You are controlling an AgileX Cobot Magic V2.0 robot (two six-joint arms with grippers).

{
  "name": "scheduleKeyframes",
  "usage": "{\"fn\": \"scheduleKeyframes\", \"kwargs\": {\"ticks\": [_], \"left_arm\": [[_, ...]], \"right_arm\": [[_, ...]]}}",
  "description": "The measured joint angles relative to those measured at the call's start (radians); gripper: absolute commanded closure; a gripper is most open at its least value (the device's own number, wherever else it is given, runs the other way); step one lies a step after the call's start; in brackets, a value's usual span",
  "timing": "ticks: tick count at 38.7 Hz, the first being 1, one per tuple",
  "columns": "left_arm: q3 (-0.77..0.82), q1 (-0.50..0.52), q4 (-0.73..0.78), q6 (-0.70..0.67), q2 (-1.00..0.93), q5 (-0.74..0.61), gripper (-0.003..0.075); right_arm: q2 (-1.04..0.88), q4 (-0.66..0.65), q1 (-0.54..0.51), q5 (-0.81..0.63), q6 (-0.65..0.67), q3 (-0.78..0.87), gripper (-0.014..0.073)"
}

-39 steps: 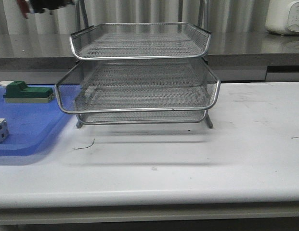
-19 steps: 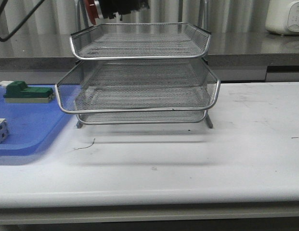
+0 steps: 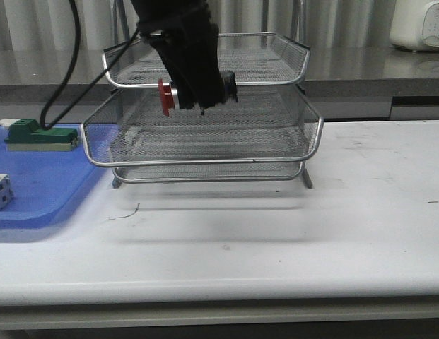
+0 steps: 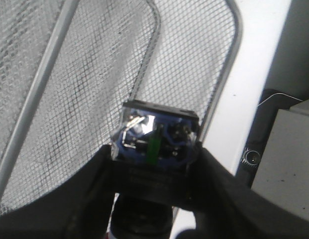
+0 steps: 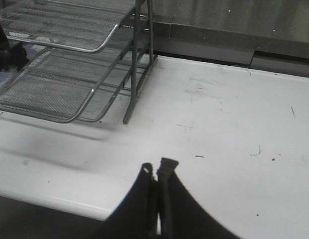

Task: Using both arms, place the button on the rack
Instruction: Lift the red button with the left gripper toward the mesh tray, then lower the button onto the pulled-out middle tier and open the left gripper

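Table (image 3: 360, 233): white, scuffed, spread well below the left gripper and far below the right gripper.
Rack (image 3: 205, 113): three-tier silver wire-mesh letter tray rack, standing on the table directly behind and beneath the left gripper in the front view; well apart from the right gripper, off to one side in the right wrist view (image 5: 69, 64).
Tray (image 3: 35, 183): flat blue plastic, lying on the table beside the rack, below and to the left of the left gripper.
Left arm (image 3: 170, 28): glossy black, with a black cable, reaching down in front of the rack's top tier.
Left gripper (image 3: 198, 88): clenched on the button, hanging in front of the gap between the top and middle tiers; dark fingers (image 4: 94, 189) pressed against both sides of the button's body.
Right gripper (image 5: 158, 172): closed on nothing, fingertips pressed together, high over bare table.
Green block (image 3: 37, 135): resting at the far edge of the blue tray, well to the left of the left gripper.
Button (image 3: 167, 97): held sideways in the left gripper, red mushroom head facing left, clear of the mesh; blue end with metal terminals seen in the left wrist view (image 4: 155, 137), over the rack's mesh.
White cube (image 3: 0, 192): sitting on the blue tray, far left of and below the left gripper.
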Motion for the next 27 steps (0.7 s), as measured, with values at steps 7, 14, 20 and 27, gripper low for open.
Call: {"fn": "scheduleKeyframes", "kwargs": {"ticks": [7, 14, 20, 27], "left_arm": [[0.000, 0.000, 0.053, 0.000, 0.043, -0.038, 0.0594], [0.002, 0.000, 0.053, 0.000, 0.045, -0.082, 0.0592], [0.002, 0.000, 0.053, 0.000, 0.045, -0.109, 0.0591], [0.002, -0.001, 0.053, 0.000, 0.045, -0.118, 0.0533]], "right_arm": [[0.000, 0.000, 0.000, 0.000, 0.000, 0.000, 0.0655], [0.000, 0.000, 0.000, 0.000, 0.000, 0.000, 0.0655], [0.000, 0.000, 0.000, 0.000, 0.000, 0.000, 0.0655], [0.000, 0.000, 0.000, 0.000, 0.000, 0.000, 0.0655]]}}
